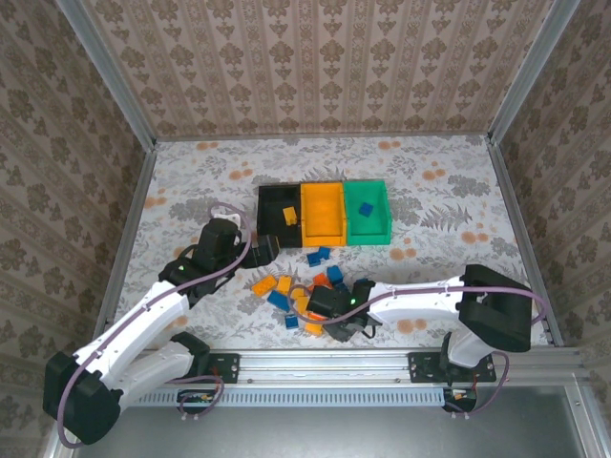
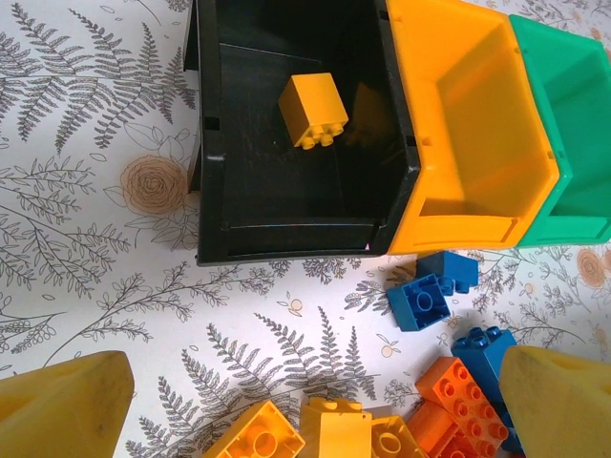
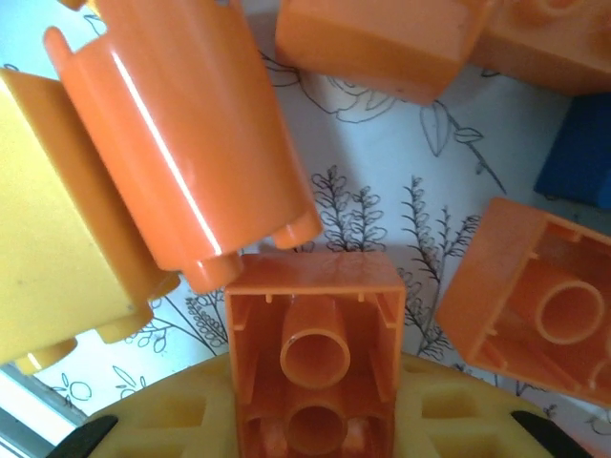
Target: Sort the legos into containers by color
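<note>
Sorting barely begun: two bricks binned, most legos (image 1: 284, 284) loose in front of the containers (image 1: 323, 234).

One yellow brick (image 2: 313, 110) lies in the black bin (image 1: 267, 212) and one blue brick (image 1: 364, 208) in the green bin (image 1: 380, 227); the orange-yellow bin between them looks empty. The left gripper (image 1: 265, 250) hovers just before the black bin, jaws spread wide and holding nothing. Further out from the containers, the right gripper (image 1: 320, 305) sits in the heap, jaws pinching a red-orange brick (image 3: 315, 358) whose hollow underside faces the wrist camera. The right arm covers part of the heap, so the remaining count is unclear.
</note>
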You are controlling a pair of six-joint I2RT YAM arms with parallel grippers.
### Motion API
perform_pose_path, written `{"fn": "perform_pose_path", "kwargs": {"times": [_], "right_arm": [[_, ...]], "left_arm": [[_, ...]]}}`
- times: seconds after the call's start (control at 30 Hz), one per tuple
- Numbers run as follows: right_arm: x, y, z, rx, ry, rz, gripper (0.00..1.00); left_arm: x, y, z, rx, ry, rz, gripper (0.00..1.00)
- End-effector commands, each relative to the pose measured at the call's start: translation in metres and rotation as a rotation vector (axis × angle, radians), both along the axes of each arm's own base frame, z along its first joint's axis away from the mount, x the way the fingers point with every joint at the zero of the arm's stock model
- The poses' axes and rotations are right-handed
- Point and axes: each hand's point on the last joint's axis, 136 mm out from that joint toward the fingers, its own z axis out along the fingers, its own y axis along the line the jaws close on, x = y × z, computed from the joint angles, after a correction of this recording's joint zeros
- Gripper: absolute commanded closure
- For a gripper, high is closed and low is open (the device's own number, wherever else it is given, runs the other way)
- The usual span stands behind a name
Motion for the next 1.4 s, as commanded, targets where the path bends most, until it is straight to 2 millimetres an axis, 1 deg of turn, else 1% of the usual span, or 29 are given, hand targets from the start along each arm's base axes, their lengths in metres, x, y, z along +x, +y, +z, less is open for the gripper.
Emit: {"fn": "perform_pose_path", "kwargs": {"times": [0.0,0.07,0.17,0.23,0.27,0.33,0.37,0.43,0.53,0.63,0.73,0.83,0.9,0.97,1.0,1.07,1.13,1.2,1.3,1.37], "right_arm": [[0.006,-0.009,0.018,0.025,-0.058,-0.027,0.77],[0.011,-0.011,0.032,0.059,-0.082,-0.043,0.78],[0.023,-0.014,0.06,0.136,-0.123,-0.078,0.78],[0.038,-0.008,0.085,0.208,-0.152,-0.1,0.78],[0.048,-0.004,0.097,0.24,-0.171,-0.112,0.78],[0.076,0.009,0.123,0.328,-0.205,-0.163,0.78],[0.088,0.014,0.133,0.362,-0.214,-0.187,0.78],[0.123,0.026,0.152,0.429,-0.247,-0.249,0.78],[0.172,0.035,0.155,0.426,-0.272,-0.34,0.78],[0.218,0.032,0.144,0.381,-0.278,-0.453,0.78],[0.253,0.027,0.125,0.315,-0.281,-0.546,0.77],[0.275,0.023,0.106,0.249,-0.27,-0.606,0.76],[0.286,0.023,0.096,0.224,-0.269,-0.636,0.73],[0.293,0.021,0.09,0.208,-0.269,-0.66,0.7],[0.296,0.022,0.089,0.211,-0.266,-0.668,0.67],[0.298,0.022,0.088,0.212,-0.258,-0.68,0.59],[0.298,0.023,0.094,0.228,-0.263,-0.68,0.49],[0.296,0.022,0.104,0.244,-0.272,-0.679,0.43],[0.286,0.016,0.123,0.282,-0.287,-0.681,0.37],[0.272,0.01,0.132,0.316,-0.282,-0.684,0.34]], "left_arm": [[-0.001,0.0,0.005,-0.02,-0.009,-0.003,0.0],[0.0,0.0,0.007,-0.022,-0.015,-0.004,0.0],[-0.001,-0.001,0.011,-0.028,-0.024,-0.007,0.0],[-0.001,0.0,0.012,-0.029,-0.029,-0.002,0.0],[-0.001,0.001,0.011,-0.03,-0.028,0.001,0.0],[-0.001,0.002,0.011,-0.035,-0.026,0.013,0.0],[0.0,0.003,0.011,-0.04,-0.028,0.019,0.0],[-0.001,0.003,0.011,-0.05,-0.029,0.025,0.0],[-0.002,0.006,0.01,-0.051,-0.029,0.03,0.0],[-0.004,0.008,0.007,-0.045,-0.019,0.034,0.0],[-0.006,0.01,0.004,-0.037,-0.007,0.039,0.0],[-0.008,0.013,0.003,-0.032,-0.001,0.042,0.0],[-0.009,0.013,0.003,-0.035,-0.001,0.042,0.0],[-0.01,0.014,0.003,-0.038,-0.001,0.042,0.0],[-0.01,0.014,0.004,-0.039,-0.001,0.042,0.0],[-0.011,0.014,0.004,-0.041,-0.001,0.042,0.0],[-0.011,0.013,0.006,-0.045,-0.003,0.036,0.0],[-0.01,0.013,0.008,-0.045,-0.006,0.036,0.0],[-0.01,0.013,0.011,-0.047,-0.014,0.032,0.0],[-0.01,0.013,0.013,-0.049,-0.018,0.031,0.0]]}}
